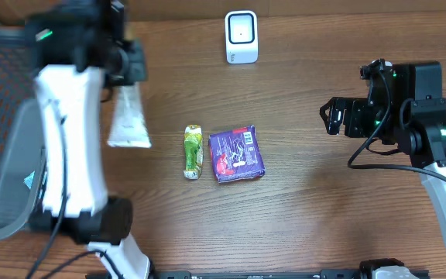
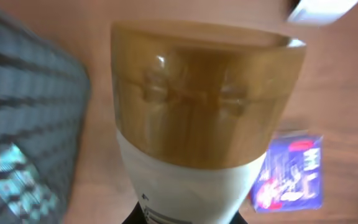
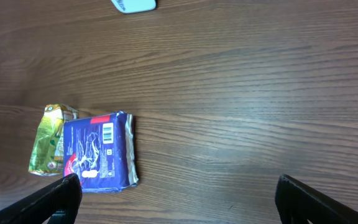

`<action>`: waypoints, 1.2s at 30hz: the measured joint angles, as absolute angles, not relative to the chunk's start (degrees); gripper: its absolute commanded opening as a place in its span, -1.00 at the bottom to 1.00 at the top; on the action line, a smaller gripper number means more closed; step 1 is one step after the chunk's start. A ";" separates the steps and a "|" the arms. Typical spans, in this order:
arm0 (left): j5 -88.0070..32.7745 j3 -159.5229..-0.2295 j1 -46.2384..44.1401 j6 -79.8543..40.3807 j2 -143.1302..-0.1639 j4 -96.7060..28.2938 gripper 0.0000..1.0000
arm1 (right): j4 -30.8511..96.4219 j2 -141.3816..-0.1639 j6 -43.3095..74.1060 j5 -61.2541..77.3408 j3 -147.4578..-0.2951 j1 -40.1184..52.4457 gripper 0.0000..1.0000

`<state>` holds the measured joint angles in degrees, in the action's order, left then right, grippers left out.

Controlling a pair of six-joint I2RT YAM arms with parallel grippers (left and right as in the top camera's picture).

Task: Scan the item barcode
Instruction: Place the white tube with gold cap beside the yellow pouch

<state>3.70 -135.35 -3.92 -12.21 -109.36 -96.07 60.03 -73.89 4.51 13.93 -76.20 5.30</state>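
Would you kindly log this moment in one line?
left gripper shut on white tube | right gripper open, empty | scanner apart from tube

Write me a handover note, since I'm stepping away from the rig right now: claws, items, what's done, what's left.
Left claw: shut on the white tube, held up left of the scanner.
Right claw: open, empty, at the right of the table.
Green packet and purple packet lie side by side on the table.
Done: tube picked up.
Left: show its barcode to the scanner; the packets wait.
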 measured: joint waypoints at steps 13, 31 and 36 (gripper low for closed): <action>1.52 -91.00 -6.07 -16.08 -113.80 -63.57 -0.92 | 60.05 -73.89 4.49 13.96 -76.20 5.28 1.00; -3.79 -80.88 -12.71 -18.06 -112.92 -50.63 0.72 | 60.05 -73.89 4.49 13.93 -76.20 5.30 1.00; -4.36 -94.37 -11.11 -18.06 -112.95 -64.07 0.74 | 60.05 -73.89 4.51 13.96 -76.20 5.30 1.00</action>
